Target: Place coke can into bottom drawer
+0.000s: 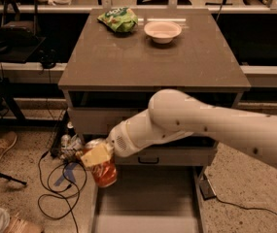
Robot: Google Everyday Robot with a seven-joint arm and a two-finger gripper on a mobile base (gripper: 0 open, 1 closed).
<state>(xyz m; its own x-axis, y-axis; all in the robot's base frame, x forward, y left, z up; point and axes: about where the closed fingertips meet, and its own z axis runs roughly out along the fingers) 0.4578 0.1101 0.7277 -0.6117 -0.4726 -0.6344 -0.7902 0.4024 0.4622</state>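
The gripper [97,156] clasped the small red metal coke can [105,173] over the left rail of the open, flat-floored grey bottom drawer [147,202]; a crinkly green bag [118,19] lay near a pale round bowl [162,31].

Note that the arm [225,130] enters from the right edge of the camera view and extends leftward and downward. Its rounded elbow [169,108] sits near mid-view, and the forearm tapers to the wrist [128,140]. You find the claw [98,157] at the arm's lower-left end, below the wrist, clamped on the coke can [105,173].
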